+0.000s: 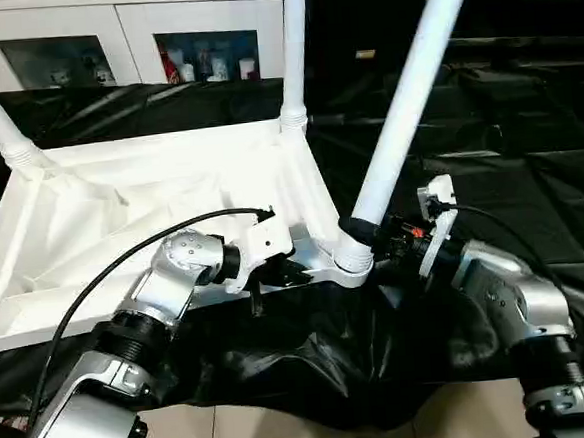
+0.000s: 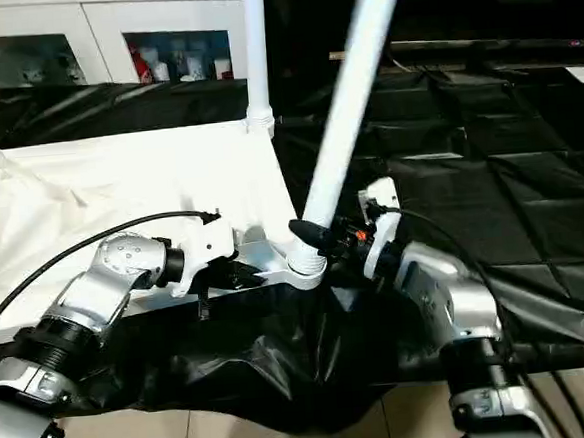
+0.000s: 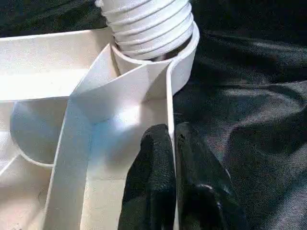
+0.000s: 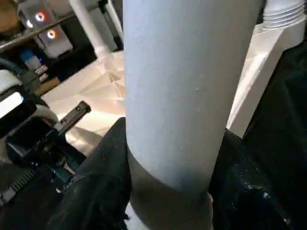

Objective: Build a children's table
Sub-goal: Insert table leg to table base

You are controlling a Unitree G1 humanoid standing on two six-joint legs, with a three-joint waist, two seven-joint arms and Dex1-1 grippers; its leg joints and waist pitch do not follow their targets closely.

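Right claw grasps the base of a tilted white leg at the near corner socket. Left claw is clenched on the upturned table top's rim. Beneath lies black sheeting; white glass-door cabinets stand behind, tiled floor in front.

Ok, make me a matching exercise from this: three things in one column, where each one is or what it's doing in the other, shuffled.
1. left hand
2. right hand
3. far leg

A. upright in the far corner socket
B. shut on the table top's rim
C. around the tilted near leg, just above its socket

Pairs: 1-B, 2-C, 3-A
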